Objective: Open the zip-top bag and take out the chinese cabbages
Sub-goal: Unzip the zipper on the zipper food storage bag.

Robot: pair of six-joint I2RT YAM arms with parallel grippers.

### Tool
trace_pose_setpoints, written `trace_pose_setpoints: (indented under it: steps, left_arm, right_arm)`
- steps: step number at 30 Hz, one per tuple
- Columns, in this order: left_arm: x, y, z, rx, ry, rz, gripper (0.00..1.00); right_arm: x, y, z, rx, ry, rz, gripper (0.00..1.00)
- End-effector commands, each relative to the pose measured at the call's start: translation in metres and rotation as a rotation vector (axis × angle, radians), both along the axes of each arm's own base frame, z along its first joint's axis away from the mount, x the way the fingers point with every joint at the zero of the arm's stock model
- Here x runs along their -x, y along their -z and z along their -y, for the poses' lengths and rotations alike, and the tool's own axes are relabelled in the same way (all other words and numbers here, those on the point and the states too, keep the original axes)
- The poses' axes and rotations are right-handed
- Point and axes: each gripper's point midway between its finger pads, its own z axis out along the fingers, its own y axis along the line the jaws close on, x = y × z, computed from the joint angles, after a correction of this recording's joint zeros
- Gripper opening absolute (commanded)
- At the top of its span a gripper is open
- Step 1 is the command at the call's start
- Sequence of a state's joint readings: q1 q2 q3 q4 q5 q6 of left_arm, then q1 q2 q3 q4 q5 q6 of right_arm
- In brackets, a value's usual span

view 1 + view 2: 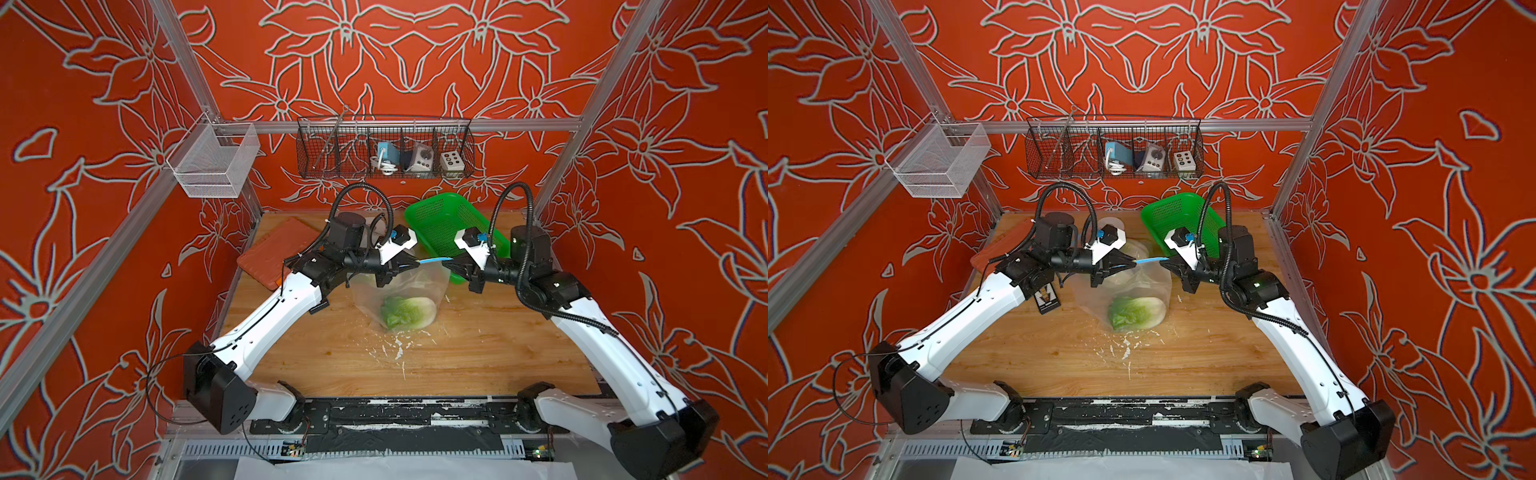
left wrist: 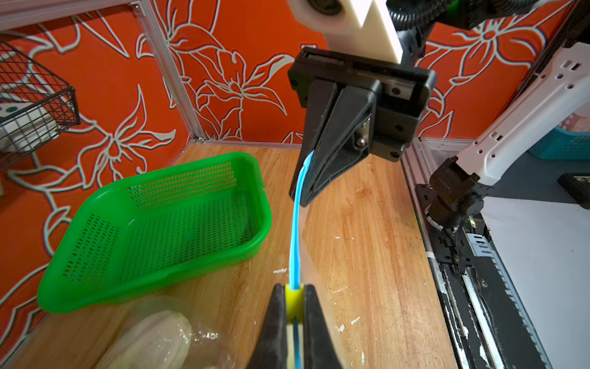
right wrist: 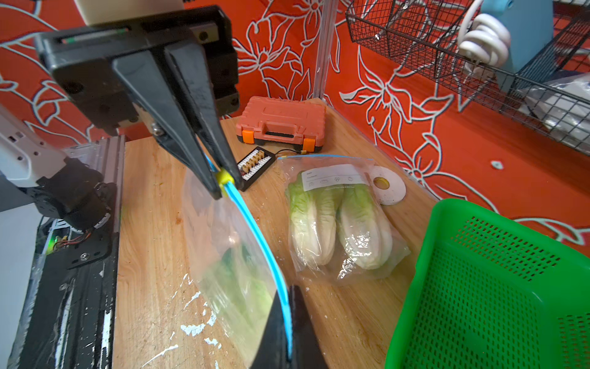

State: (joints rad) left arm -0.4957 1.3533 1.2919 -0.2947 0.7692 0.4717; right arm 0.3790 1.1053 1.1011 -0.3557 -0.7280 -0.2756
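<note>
Blue zip strip (image 2: 295, 230): pulled taut for sliding; seal possibly parted.
Left gripper (image 2: 293, 289): clenched on yellow slider (image 3: 224, 177).
Right gripper (image 2: 302, 196): pinching zip-top bag (image 1: 419, 282) corner, anchoring.
Chinese cabbages (image 1: 409, 313): one inside hanging bag.

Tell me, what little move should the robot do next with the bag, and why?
Probably draw the yellow slider along the blue zip, away from the right fingers. The left fingers pinch the slider, the right fingers pinch the zip itself, and a cabbage is inside the bag, which hangs between them.
</note>
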Motion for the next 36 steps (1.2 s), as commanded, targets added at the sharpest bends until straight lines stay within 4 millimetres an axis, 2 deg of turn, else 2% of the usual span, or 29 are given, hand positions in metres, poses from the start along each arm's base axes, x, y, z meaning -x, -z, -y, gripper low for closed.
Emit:
trace_pose_setpoints:
  steps: [1, 16, 26, 36]
  left_arm:
    - [0.004, -0.002, -0.015, -0.023, -0.043, 0.012, 0.05]
    - [0.012, 0.011, -0.053, -0.099, -0.196, 0.043, 0.06]
    - [0.012, 0.012, -0.080, -0.156, -0.295, 0.072, 0.07]
    - [0.014, 0.019, -0.097, -0.198, -0.362, 0.092, 0.08]
  right_arm:
    - [-0.018, -0.004, 0.012, 0.004, 0.112, 0.041, 0.00]
    - [-0.050, -0.003, 0.028, 0.015, 0.297, 0.055, 0.00]
    - [-0.062, -0.006, 0.031, -0.013, 0.349, 0.063, 0.00]
    - [-0.069, -0.008, 0.036, -0.005, 0.393, 0.078, 0.00]
